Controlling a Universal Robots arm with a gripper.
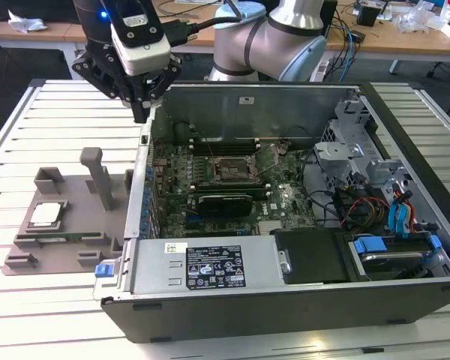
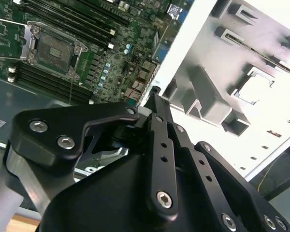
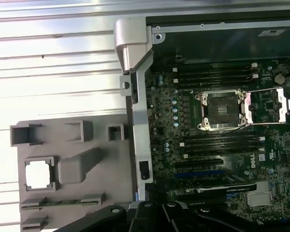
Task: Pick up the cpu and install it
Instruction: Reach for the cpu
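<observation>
The cpu, a flat silver square, lies in its recess in the grey holder tray at the exterior view's left, beside the open computer case. It shows as a bright square in the first wrist view and in the second wrist view. My gripper hangs above the case's back left corner wall, well above and away from the cpu. Its black fingers meet at the tips, shut on nothing. The open motherboard socket sits mid-board with its metal frame flipped up.
The case's metal wall stands between tray and motherboard. Upright posts rise from the tray near the cpu. Memory slots flank the socket. A drive cage and cables fill the exterior view's right. A power supply lies along the front.
</observation>
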